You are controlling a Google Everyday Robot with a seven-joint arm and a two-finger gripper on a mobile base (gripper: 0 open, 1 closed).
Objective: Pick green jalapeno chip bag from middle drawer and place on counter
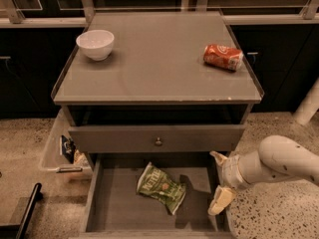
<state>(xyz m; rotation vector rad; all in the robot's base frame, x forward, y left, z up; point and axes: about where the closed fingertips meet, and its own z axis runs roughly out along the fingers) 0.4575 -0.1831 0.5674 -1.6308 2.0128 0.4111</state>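
No step is completed. The bag (160, 187) is found lying on the drawer (92, 195) floor, ungrasped. The gripper (219, 179) is held wide open, empty, at the drawer's right wall. Grasping and placement on the counter (159, 78) are outstanding.

White lettering on the green jalapeno chip bag (160, 187) — unreadable — tool (221, 179) at right of the middle drawer (114, 205).
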